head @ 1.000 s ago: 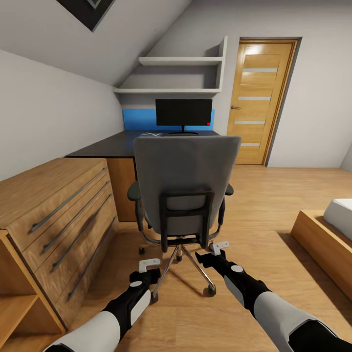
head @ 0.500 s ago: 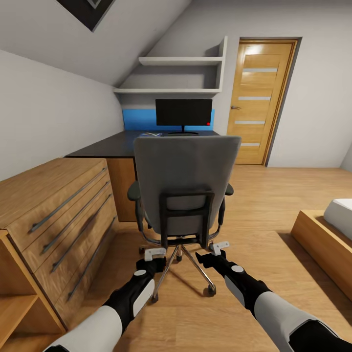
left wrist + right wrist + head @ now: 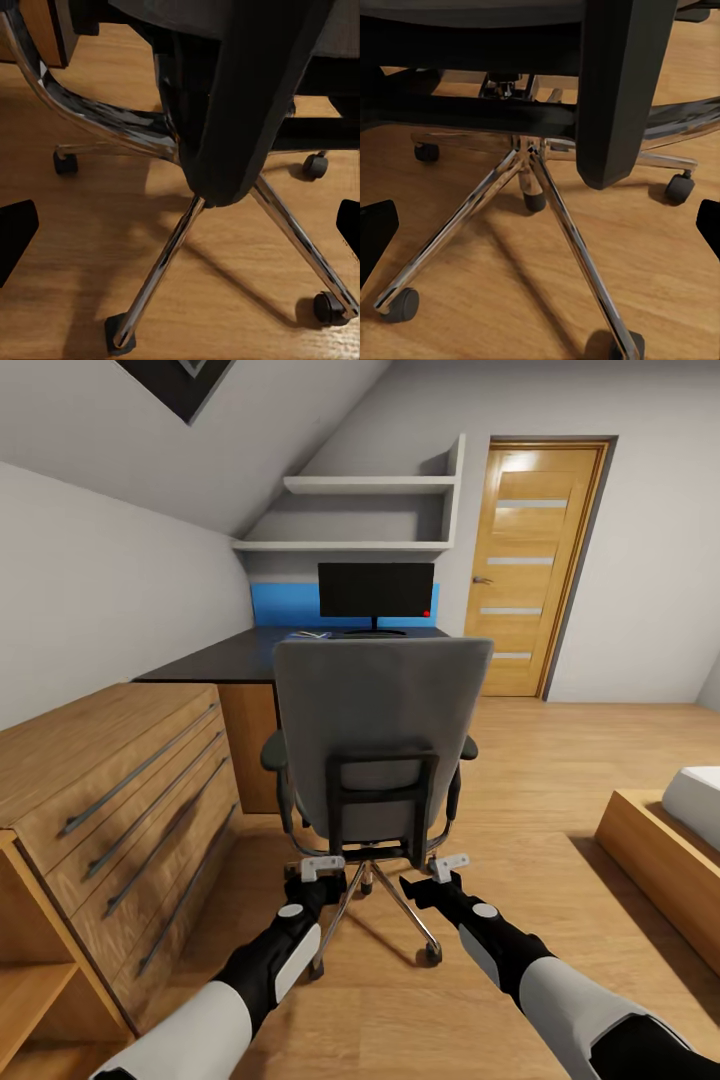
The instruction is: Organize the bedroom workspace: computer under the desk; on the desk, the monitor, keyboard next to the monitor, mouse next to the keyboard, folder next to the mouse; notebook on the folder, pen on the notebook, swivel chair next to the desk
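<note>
Swivel chair [image 3: 375, 745], grey-padded with black armrests and a chrome five-star wheeled base, stands with its back to the robot, just short of the black L-shaped surface [image 3: 230, 655] that carries the thin black monitor [image 3: 376, 591]. Both tools hang low behind the backrest's black frame, the left tool [image 3: 322, 867] and right tool [image 3: 449, 863] each with fingers spread, holding nothing. The step in hand looks like positioning the chair; next, each tool should probably close on the frame to push it.
</note>
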`<state>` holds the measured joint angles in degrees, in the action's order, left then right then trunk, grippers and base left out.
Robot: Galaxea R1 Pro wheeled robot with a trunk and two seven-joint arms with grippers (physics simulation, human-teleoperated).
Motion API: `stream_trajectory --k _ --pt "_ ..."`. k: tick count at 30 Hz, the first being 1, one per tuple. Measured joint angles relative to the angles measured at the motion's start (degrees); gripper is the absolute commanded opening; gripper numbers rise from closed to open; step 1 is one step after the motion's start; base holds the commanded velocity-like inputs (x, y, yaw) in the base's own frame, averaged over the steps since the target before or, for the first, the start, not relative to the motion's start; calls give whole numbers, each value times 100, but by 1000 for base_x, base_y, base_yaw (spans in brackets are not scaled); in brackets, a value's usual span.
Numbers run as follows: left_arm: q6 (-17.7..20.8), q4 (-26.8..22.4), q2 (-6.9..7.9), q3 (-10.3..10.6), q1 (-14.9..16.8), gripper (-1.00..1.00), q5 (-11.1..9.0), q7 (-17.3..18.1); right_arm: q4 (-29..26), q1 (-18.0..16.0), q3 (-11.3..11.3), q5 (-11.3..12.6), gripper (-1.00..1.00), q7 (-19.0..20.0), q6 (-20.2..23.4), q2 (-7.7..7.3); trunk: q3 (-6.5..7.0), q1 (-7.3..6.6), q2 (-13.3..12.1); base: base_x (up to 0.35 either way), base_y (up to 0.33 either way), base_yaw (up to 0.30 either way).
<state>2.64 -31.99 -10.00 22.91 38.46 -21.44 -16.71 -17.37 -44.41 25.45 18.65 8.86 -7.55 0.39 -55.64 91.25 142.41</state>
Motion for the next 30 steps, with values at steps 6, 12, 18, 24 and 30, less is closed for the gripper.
stream_trajectory --k 6,12,18,24,30 --pt "-130 180 0 65 -1 100 11 -2 16 0 -6 -8 100 -7 0 -1 0 -1 0 157 0 0" --pt "-134 194 0 63 -1 100 12 -7 14 0 -6 -9 100 -10 5 -7 0 -1 0 73 0 0" --pt "-135 204 0 64 0 100 14 -10 12 0 -6 -9 100 -18 0 -2 2 -3 0 260 0 -25" --pt "-137 205 0 66 -1 100 22 -11 9 0 -6 -9 100 -24 0 -6 9 -3 0 271 0 -30" --pt "-137 207 0 54 0 100 34 -7 12 0 -5 -9 100 -27 0 -10 10 -3 0 302 0 -3"
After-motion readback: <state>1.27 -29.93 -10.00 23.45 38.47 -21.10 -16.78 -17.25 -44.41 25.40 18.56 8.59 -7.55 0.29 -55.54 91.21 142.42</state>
